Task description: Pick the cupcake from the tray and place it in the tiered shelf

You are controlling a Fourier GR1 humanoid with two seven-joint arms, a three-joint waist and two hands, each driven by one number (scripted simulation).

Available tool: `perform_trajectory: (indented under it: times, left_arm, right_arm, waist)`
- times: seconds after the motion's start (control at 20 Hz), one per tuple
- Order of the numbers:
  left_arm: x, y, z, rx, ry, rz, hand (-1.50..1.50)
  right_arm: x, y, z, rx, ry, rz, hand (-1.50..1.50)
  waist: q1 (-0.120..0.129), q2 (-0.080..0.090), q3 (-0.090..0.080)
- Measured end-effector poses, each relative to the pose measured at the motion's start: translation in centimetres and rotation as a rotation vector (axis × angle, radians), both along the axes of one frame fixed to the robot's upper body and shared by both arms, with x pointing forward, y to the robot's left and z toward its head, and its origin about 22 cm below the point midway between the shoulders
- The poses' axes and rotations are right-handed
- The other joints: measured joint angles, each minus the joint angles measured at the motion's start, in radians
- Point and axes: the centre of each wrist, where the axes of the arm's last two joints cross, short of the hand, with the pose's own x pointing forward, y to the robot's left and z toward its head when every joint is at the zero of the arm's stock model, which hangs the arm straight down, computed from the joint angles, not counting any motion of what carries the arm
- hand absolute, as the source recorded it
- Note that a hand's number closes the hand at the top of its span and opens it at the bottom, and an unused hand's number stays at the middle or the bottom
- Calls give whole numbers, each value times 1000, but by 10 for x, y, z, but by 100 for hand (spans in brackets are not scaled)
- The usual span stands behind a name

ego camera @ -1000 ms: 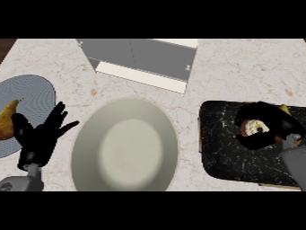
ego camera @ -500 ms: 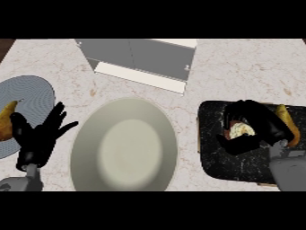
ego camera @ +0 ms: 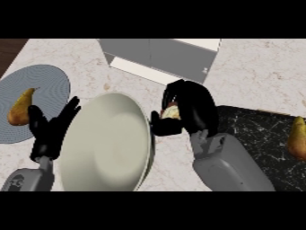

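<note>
Currently: cupcake in transit between tray and tiered shelf.

Your right hand [ego camera: 190,110] is curled round the cupcake [ego camera: 171,112], which shows only as a pale patch between fingers and thumb, held over the counter just right of the white plate [ego camera: 109,141] and near the tiered shelf [ego camera: 162,56] at the far side. The black tray [ego camera: 261,143] lies to the right with a pear [ego camera: 301,139] on it. Your left hand [ego camera: 49,130] rests with fingers spread at the plate's left edge. Risk, as judged: the shelf's near lip could catch the fingers on entry, or the mostly hidden cupcake could tip when released.
</note>
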Motion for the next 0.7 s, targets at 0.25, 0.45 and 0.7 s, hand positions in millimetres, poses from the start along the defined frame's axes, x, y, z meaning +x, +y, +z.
perform_trajectory:
  times: [0.25, 0.45, 0.7]
  left_arm:
    - [2, -2, -1, 7, 10, -9, 0]
    - [3, -2, -3, 16, 18, -4, 0]
    - [4, 2, -3, 22, 16, 8, 0]
  right_arm:
    - [-4, 45, 46, -31, -193, -100, 150]
    - [-3, 71, 82, -64, -322, -125, 150]
    - [3, 93, 131, -72, -429, -171, 150]
  waist:
    - [13, -8, -2]
    - [11, -10, -1]
    - [6, -9, 0]
